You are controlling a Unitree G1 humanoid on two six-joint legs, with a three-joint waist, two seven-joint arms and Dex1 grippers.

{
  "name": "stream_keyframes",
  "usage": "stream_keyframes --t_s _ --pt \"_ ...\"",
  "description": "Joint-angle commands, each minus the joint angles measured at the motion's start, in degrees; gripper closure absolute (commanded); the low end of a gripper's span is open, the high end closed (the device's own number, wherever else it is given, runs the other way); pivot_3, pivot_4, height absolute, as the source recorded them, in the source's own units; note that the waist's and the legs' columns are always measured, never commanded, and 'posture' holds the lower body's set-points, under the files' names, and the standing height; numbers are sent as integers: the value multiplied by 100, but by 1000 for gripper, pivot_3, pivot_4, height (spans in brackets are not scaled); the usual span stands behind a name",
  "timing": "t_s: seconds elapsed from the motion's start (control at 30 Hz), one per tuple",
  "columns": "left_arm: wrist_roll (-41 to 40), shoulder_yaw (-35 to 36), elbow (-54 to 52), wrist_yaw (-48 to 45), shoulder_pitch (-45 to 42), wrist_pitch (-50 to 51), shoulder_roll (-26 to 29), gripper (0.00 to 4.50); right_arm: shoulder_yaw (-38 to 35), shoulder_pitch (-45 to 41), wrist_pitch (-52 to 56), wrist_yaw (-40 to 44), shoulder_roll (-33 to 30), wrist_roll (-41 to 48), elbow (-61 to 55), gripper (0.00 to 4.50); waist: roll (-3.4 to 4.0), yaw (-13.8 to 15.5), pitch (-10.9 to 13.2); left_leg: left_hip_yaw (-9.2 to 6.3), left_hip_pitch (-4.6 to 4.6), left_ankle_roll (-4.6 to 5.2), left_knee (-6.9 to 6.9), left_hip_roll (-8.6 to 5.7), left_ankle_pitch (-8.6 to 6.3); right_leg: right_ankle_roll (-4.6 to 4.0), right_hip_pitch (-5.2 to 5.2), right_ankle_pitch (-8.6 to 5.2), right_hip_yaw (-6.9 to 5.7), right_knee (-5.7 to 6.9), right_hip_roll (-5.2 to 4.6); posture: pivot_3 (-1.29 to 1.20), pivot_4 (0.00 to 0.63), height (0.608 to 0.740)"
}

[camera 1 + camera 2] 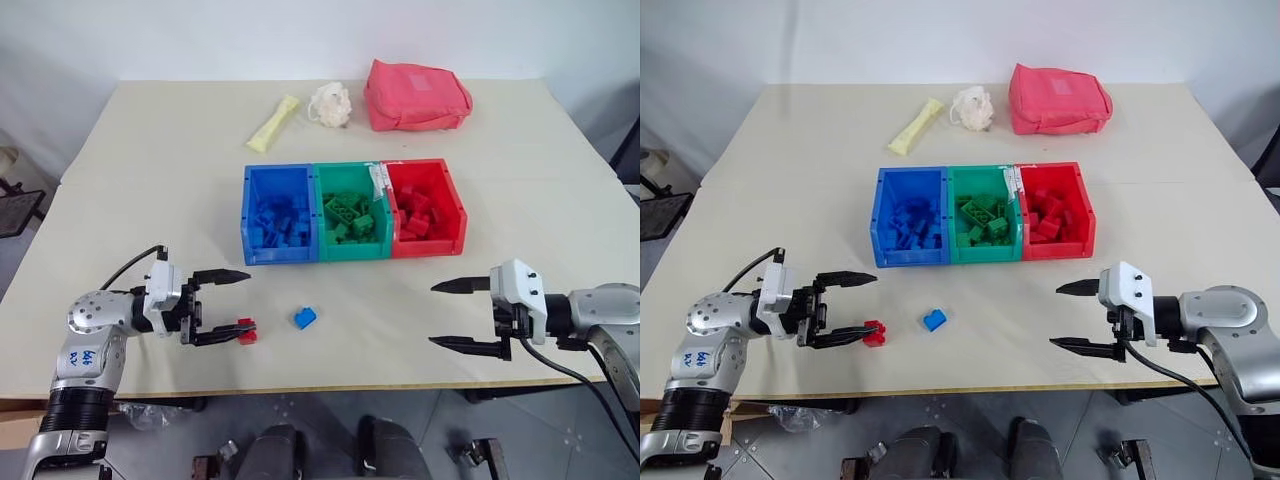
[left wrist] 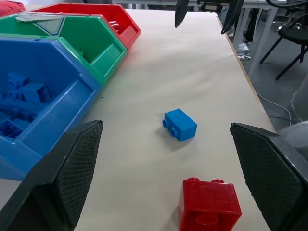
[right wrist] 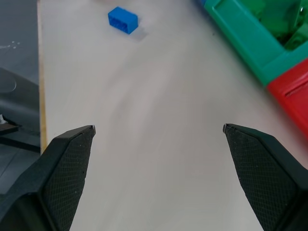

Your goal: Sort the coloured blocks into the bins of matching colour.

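Left gripper (image 1: 238, 301): jaws wide and empty, pointing right along the near part of the table (image 1: 150, 180), with the red block (image 1: 247, 331) just beside the tip of its nearer finger
Right gripper (image 1: 448, 314): jaws wide and empty, pointing left, well to the right of both loose blocks
Red block: on the table near the front edge, left of the blue block (image 1: 304, 318); in the left wrist view it sits low between the fingers, closer to one than the other
Blue block: alone on the table, nearer than the bins, between the two grippers
Bins: blue bin (image 1: 278, 214), green bin (image 1: 351, 212) and red bin (image 1: 426, 207) joined in a row at mid-table, each already holding blocks of its own colour
Step in hand: probably the left gripper taking the red block
How to do it well: centre the block between the fingers before closing, since it sits off to one side; come down so the pads meet its flat sides, not the studs; lift clear, then carry it over the blue and green bins to the red one
Risk: closing off-centre could push the block toward the table edge
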Motion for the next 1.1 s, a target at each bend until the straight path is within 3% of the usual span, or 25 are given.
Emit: stream_keyframes --t_s 0.03,0.2,0.5,0.63,0.77,0.97,1.1 --pt "-73 101 -169 36 23 -11 29 0 46 -98 -4 -62 67 110 -145 32 0 11 0 -2 -1 0 0 0 0 0 0 0 1 0 0 0 150 740" --pt "-140 41 -914 384 322 268 -25 0 67 -84 -38 -45 57 157 -134 32 0 18 0 -7 -5 0 1 -4 0 0 1 0 9 -2 -2 0 150 740" --pt "231 -466 -3435 2614 814 1762 -373 0 -109 144 -266 811 -17 746 62 32 -1 33 1 -8 -3 0 1 -3 0 0 7 0 24 -6 -4 0 150 740" --pt "564 -800 -4176 3463 964 2810 -263 0 -60 79 -321 855 -108 604 285 32 -1 27 1 -8 0 0 0 -1 0 0 9 0 29 -7 -3 0 150 740" --pt "732 -1258 -4594 3602 919 3575 99 0 5 -159 -334 847 -73 615 451 32 -1 26 1 -5 2 -2 1 6 1 -2 8 -1 32 -7 0 0 150 740" --pt "913 -1475 -4697 4307 761 4871 142 0 117 -444 -427 817 -4 519 666 32 -1 43 1 -9 0 -2 1 4 1 -2 8 -1 34 -10 -1 0 150 740" --pt "1129 -1892 -4416 4323 340 4909 95 0 54 -427 -420 649 41 498 607 32 -1 52 1 -8 -1 -2 2 3 1 -2 9 -1 34 -11 0 0 150 740"
